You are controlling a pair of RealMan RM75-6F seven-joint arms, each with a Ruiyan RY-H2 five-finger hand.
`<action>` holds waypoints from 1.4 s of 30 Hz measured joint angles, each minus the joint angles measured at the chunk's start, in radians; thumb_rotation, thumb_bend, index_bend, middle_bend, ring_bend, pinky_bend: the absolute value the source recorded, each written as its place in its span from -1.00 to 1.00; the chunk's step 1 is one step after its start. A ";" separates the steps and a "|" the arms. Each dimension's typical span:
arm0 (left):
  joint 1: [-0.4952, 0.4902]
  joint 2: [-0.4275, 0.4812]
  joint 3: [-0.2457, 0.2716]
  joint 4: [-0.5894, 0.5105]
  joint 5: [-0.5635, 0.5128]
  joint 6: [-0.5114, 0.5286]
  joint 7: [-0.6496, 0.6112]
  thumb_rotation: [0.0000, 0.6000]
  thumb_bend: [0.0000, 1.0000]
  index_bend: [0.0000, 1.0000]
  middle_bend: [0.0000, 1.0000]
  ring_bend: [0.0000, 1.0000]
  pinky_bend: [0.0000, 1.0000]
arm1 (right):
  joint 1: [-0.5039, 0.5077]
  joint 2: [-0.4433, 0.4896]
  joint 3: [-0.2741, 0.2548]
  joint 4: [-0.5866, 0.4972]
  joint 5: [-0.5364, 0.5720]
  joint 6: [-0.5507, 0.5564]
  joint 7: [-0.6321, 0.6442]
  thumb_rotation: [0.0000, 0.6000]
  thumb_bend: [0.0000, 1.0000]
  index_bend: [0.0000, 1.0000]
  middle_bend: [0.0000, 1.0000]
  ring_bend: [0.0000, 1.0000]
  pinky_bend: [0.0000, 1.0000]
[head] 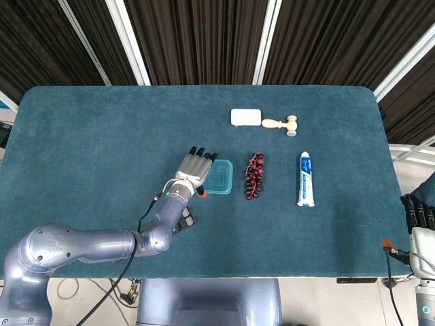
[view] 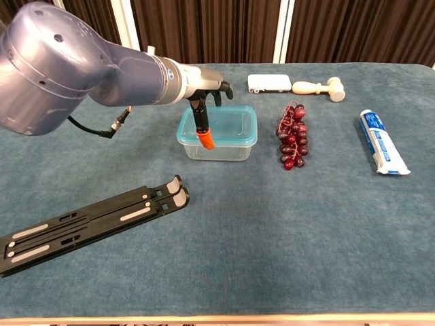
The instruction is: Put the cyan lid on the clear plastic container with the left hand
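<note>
The left hand [view: 204, 92] rests over the near-left edge of the cyan lid [view: 228, 125], fingers spread, nothing pinched that I can see. Under it the lid already sits on the clear plastic container [view: 217, 148]. Both look light, thin and slightly springy, likely to slide on the worktop [view: 272, 238]; pressing at the rim corners seems best.

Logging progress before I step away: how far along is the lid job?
Nearly done. The cyan lid already sits on the clear plastic container. In hand: the left hand is over the lid's left edge, orange-tipped thumb hanging in front of the container; whether it presses is unclear. Left: confirm the seal, then withdraw.
</note>
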 measured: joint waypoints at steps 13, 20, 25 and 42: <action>0.005 -0.002 -0.006 -0.003 0.013 0.000 0.007 1.00 -0.78 -0.86 -0.61 -1.00 -1.00 | 0.000 0.000 0.001 -0.002 0.003 0.000 -0.001 1.00 -0.42 -0.88 -0.92 -0.94 -1.00; 0.006 0.006 -0.007 -0.017 0.016 0.006 0.014 1.00 -0.79 -0.87 -0.67 -1.00 -1.00 | 0.000 0.000 0.001 -0.001 0.003 0.000 -0.001 1.00 -0.42 -0.88 -0.92 -0.94 -1.00; 0.005 0.010 -0.008 -0.024 0.015 0.009 0.020 1.00 -0.81 -0.89 -0.68 -1.00 -1.00 | 0.000 0.000 0.001 -0.002 0.003 -0.001 -0.002 1.00 -0.42 -0.88 -0.92 -0.94 -1.00; -0.005 0.022 0.010 -0.039 -0.008 0.010 0.062 1.00 -0.85 -0.95 -0.83 -1.00 -1.00 | -0.001 0.000 0.002 -0.004 0.007 0.000 -0.006 1.00 -0.42 -0.88 -0.92 -0.94 -1.00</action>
